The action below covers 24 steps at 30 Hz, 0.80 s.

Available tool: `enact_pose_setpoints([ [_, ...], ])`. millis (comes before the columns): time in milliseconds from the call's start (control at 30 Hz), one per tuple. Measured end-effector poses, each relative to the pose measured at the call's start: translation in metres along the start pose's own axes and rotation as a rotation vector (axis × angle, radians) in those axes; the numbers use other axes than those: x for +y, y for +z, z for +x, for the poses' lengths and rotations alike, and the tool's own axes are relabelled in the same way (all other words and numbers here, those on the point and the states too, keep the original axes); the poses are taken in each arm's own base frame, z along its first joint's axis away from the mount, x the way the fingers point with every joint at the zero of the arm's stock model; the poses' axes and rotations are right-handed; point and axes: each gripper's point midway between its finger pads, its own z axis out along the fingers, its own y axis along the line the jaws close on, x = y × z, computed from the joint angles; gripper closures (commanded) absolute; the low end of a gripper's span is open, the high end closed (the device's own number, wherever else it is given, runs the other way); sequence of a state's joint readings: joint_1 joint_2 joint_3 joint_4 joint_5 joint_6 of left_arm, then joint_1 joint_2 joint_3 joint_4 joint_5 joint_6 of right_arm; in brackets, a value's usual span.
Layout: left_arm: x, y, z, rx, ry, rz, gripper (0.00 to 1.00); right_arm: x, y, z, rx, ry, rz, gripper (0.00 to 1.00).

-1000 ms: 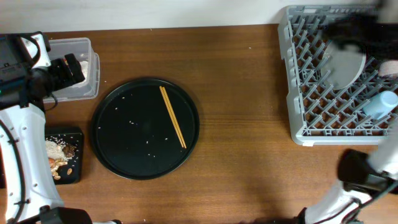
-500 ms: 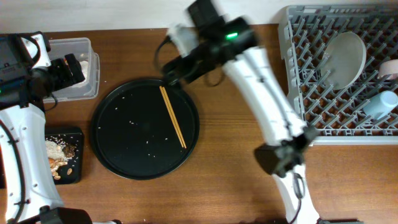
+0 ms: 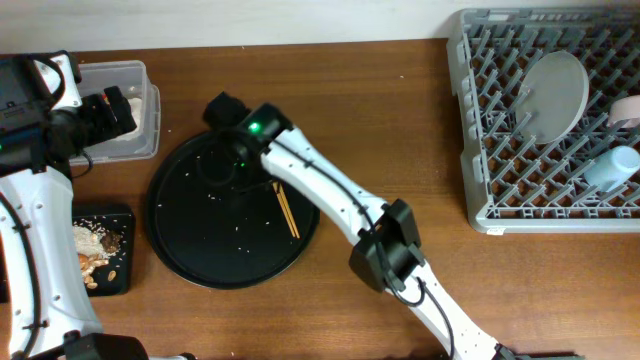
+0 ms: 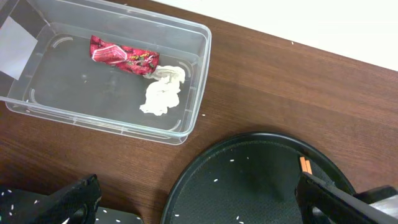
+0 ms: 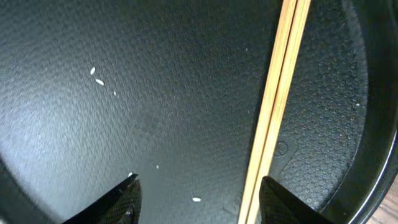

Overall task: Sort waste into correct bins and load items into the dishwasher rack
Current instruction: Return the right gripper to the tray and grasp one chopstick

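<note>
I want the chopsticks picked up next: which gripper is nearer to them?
Right. The right gripper hangs over the black tray with the chopsticks between its jaws. The left gripper is off the tray, by the clear tub.

The right arm (image 3: 330, 192) lies slantwise across the table (image 3: 400, 100), from the near edge up over the black tray (image 3: 190, 250). It blocks the straight way along the front between tray and rack (image 3: 467, 150). Behind the arm, the wood between them is bare. On the tray, the floor left of the chopsticks (image 5: 273, 112) is open apart from rice grains (image 5: 96, 76). The raised rim (image 5: 373, 124) stands close on their right. The left gripper (image 3: 110, 112) hangs over part of the clear tub (image 3: 140, 80). The black bin (image 3: 127, 225) lies partly under the left arm.
</note>
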<state>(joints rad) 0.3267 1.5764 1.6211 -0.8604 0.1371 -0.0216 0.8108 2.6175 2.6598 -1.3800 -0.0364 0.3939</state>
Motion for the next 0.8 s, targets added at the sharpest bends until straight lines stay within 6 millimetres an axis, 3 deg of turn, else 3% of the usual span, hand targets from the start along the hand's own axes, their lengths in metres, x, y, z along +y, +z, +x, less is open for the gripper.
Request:
enact_pose_setpoints([
  [133,0.0,0.0,0.0,0.0,0.0,0.0,0.01,0.005,0.012,0.001,-0.026,0.002,0.054,0.4],
  [367,0.0,0.0,0.0,0.0,0.0,0.0,0.01,-0.03,0.053,0.014,0.043,0.058,0.113,0.41],
  [800,0.0,0.0,0.0,0.0,0.0,0.0,0.01,-0.025,0.057,0.012,0.047,0.069,0.061,0.41],
])
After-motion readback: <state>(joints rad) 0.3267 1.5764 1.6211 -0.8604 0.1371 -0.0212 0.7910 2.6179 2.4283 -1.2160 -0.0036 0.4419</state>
